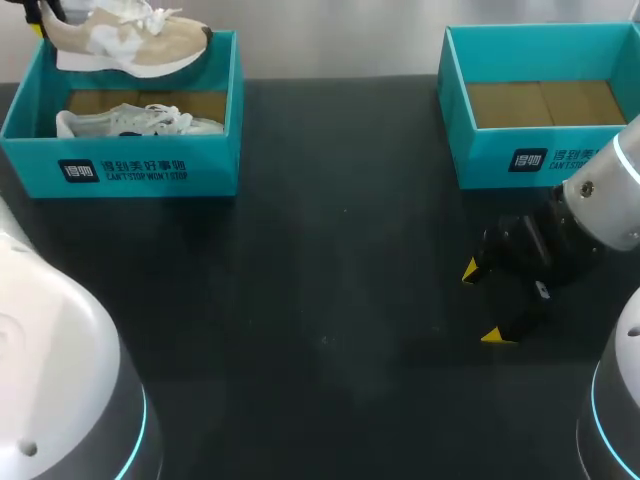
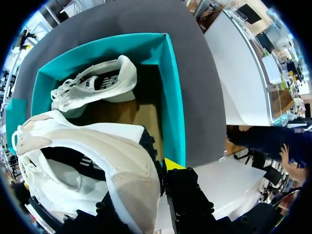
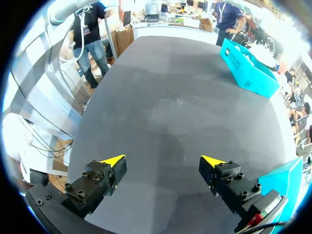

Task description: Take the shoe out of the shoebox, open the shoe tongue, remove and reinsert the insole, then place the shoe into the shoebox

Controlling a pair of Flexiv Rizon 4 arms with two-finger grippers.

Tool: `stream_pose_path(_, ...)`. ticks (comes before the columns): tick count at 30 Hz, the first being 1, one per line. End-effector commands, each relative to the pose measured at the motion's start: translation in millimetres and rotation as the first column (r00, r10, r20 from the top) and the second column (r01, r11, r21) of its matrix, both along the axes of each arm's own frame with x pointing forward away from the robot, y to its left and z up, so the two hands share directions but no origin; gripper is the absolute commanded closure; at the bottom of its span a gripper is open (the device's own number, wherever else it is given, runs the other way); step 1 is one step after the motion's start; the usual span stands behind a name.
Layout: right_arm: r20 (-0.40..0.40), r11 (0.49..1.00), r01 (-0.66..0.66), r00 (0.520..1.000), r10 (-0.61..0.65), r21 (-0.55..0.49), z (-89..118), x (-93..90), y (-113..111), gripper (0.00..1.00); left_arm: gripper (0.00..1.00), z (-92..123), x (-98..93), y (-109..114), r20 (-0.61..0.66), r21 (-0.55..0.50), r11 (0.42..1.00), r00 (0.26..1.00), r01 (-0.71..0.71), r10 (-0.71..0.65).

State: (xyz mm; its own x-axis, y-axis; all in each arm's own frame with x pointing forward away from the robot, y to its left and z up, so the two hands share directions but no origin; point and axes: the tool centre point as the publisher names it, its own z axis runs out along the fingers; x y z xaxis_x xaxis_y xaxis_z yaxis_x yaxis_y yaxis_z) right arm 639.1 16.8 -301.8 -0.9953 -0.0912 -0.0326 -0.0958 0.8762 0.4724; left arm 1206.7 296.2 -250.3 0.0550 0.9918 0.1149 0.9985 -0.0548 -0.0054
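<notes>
- The left gripper [image 2: 151, 187] is clamped on the heel of the beige shoe [image 1: 125, 40], one yellow tip showing just outside the heel.
- That shoe hangs above the far edge of the left shoebox [image 1: 120, 165], clear of its floor.
- A white shoe [image 1: 135, 122] lies inside the same box.
- The right gripper [image 1: 483, 303] hovers well above the dark table [image 1: 320, 300], fingers spread wide with nothing between them, just in front of the right shoebox [image 1: 520, 155].

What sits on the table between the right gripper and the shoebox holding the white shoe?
Nothing: only bare dark table lies between the right gripper and that shoebox, as the head view and the right wrist view both show.
</notes>
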Motion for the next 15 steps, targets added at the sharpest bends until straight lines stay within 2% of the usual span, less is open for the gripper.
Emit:
stream_pose_path(1, 0.002, 1.000, 0.000, 1.000, 0.000, -0.002, -1, -0.6, 1, 0.00, 1.00, -12, 4.8, -4, -0.004, 0.014, 1.000, 1.000, -0.007, 0.007)
stream_pose_path(15, 0.002, 1.000, 0.000, 1.000, 0.000, -0.002, -1, -0.6, 1, 0.00, 1.00, -33, 6.3, 3, -0.021, 0.031, 0.998, 0.998, -0.053, 0.054)
